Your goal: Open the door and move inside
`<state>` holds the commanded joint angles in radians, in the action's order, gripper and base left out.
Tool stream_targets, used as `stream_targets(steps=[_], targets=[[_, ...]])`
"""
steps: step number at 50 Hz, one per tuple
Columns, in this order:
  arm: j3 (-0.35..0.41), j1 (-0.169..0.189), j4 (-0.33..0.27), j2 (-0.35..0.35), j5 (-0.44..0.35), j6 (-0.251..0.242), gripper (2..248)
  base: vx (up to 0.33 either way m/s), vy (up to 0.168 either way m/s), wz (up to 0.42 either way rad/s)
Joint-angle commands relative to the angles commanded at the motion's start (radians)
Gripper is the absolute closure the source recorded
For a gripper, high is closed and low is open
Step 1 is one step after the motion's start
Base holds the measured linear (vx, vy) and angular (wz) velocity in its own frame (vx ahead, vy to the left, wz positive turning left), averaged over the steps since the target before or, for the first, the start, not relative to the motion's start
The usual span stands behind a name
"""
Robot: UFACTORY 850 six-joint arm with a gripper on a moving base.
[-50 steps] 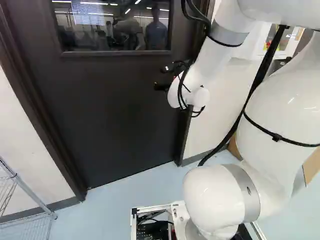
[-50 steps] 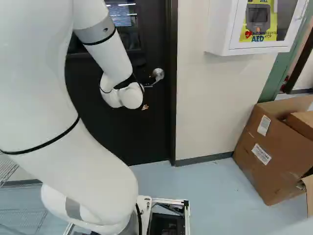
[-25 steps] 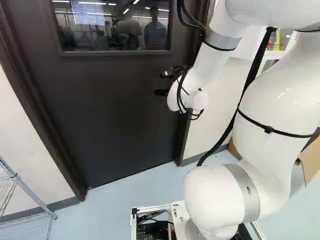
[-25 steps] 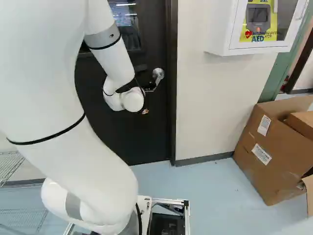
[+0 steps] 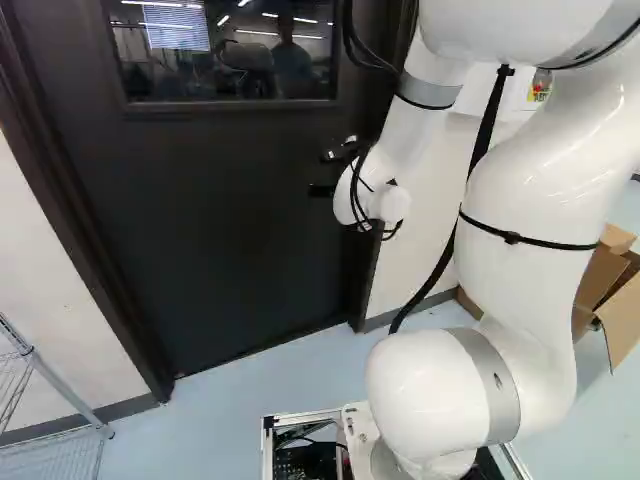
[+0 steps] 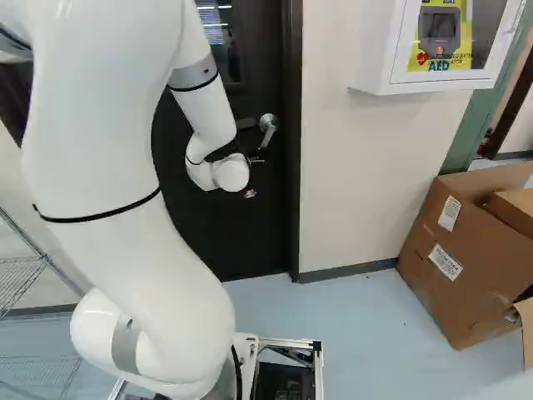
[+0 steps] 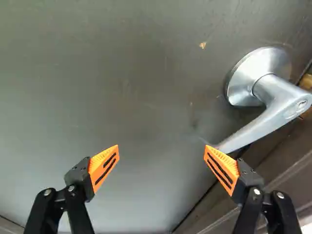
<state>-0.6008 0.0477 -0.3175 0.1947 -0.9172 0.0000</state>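
End effector stands wide open before the door.
The handle is on the door, near its edge; this smooth metal is probably stiff, slippery, best taken near its free end. The door may be heavy.

Looks like smooth, satin metal on the lever handle, near one jaw's tip. Reads matt, lightly scuffed on the door, ahead of the jaws. Partly ribbed on their orange pads. Cardboard for the box, well apart.
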Motion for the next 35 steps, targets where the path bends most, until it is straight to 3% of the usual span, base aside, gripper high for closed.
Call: stream_targets(steps=[35], targets=[[-0.197,-0.007,-0.115,0.199,0.000,0.000,3,0.000,0.000,-0.001]])
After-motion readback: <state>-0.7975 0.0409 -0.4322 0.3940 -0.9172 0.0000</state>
